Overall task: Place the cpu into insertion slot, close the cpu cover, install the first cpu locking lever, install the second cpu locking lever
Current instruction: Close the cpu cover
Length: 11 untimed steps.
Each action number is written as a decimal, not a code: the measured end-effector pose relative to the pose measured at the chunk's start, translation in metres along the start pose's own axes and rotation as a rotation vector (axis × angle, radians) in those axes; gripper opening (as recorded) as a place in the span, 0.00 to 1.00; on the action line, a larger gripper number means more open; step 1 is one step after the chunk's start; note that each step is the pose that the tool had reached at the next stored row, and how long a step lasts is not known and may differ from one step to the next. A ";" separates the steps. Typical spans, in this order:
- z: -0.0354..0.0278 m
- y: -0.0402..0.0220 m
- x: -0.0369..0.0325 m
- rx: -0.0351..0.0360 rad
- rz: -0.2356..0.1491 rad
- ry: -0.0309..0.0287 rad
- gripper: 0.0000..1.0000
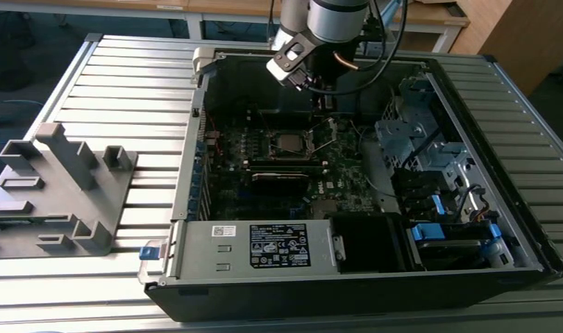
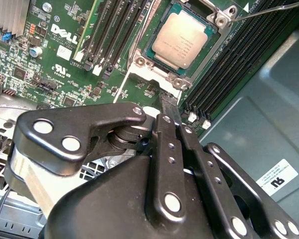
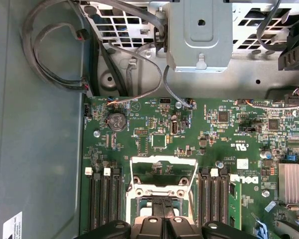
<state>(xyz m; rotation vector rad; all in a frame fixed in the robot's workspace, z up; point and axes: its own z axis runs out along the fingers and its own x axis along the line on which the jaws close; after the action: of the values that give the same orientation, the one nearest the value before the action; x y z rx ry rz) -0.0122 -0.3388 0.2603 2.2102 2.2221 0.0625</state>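
The cpu (image 2: 182, 37), with its dull silvery-brown top, lies flat in the insertion slot (image 2: 147, 52) on the green board; in the exterior view the cpu (image 1: 289, 143) sits mid-case. The cpu cover (image 3: 163, 160), a silvery frame with a square window, stands raised on its hinge at the socket's edge. My gripper (image 2: 165, 105) has its black fingers (image 3: 157, 225) pressed together just short of the cover's hinge edge (image 2: 154, 74), with nothing seen between them. In the exterior view the gripper (image 1: 324, 103) hangs above the board behind the socket. One thin wire locking lever (image 2: 274, 7) stands free beside the socket.
Black memory slots (image 3: 103, 199) flank the socket on both sides. A finned heatsink (image 3: 294, 181) and a metal drive bracket (image 3: 199, 35) with loose cables (image 3: 55, 30) are close by. The case walls (image 1: 193, 139) enclose the board. A grey fixture (image 1: 54, 187) stands outside the case.
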 end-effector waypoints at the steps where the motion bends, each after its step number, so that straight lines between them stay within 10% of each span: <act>1: 0.0000 0.0005 0.0000 0.0000 0.000 0.0000 0.10; 11: 0.0008 0.0167 -0.0001 0.0001 0.000 -0.0002 0.10</act>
<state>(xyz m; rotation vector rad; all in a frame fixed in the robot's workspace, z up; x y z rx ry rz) 0.0045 -0.3388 0.2601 2.2102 2.2221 0.0622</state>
